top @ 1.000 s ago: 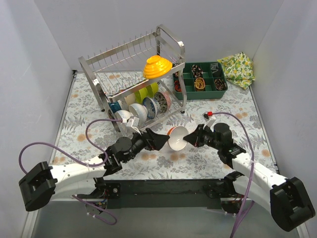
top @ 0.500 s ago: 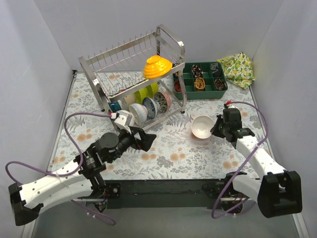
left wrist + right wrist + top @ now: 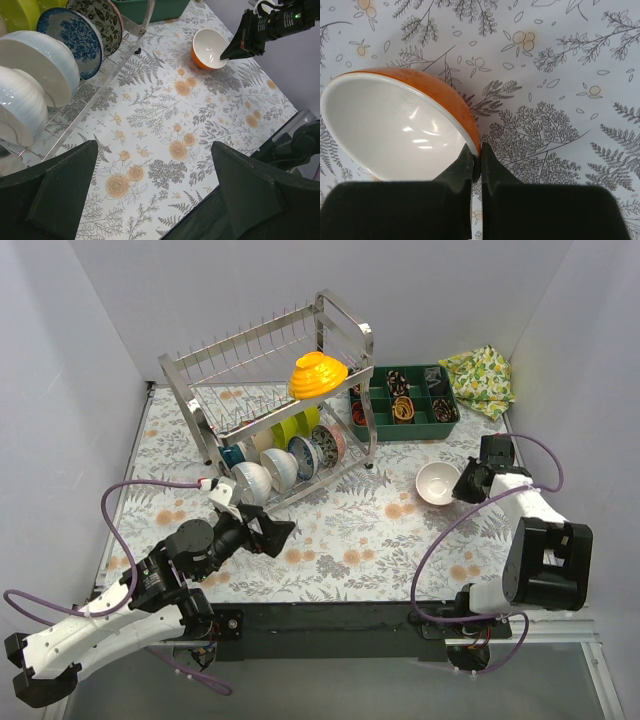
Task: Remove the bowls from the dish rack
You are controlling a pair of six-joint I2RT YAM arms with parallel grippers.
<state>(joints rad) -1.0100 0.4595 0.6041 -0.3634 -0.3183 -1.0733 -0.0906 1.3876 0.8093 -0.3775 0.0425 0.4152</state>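
My right gripper [image 3: 463, 487] [image 3: 476, 152] is shut on the rim of an orange bowl [image 3: 437, 483] [image 3: 400, 125] with a white inside, held tilted over the floral table right of the dish rack [image 3: 265, 390]. The orange bowl also shows in the left wrist view [image 3: 207, 47]. My left gripper [image 3: 281, 531] [image 3: 165, 185] is open and empty, in front of the rack's lower tier. That tier holds two white bowls [image 3: 252, 480] [image 3: 42, 65], a blue-and-white bowl [image 3: 305, 455] [image 3: 75, 32], a dark patterned bowl [image 3: 100, 20] and lime green bowls [image 3: 290, 427]. A yellow-orange bowl [image 3: 318, 373] lies upside down on the upper tier.
A dark green compartment tray [image 3: 405, 405] with small items stands right of the rack. A lemon-print cloth [image 3: 480, 378] lies at the back right corner. White walls close in left, right and back.
My right gripper carried the orange bowl from the middle to the right side of the table. My left gripper stayed open and pulled back left toward the rack's front.
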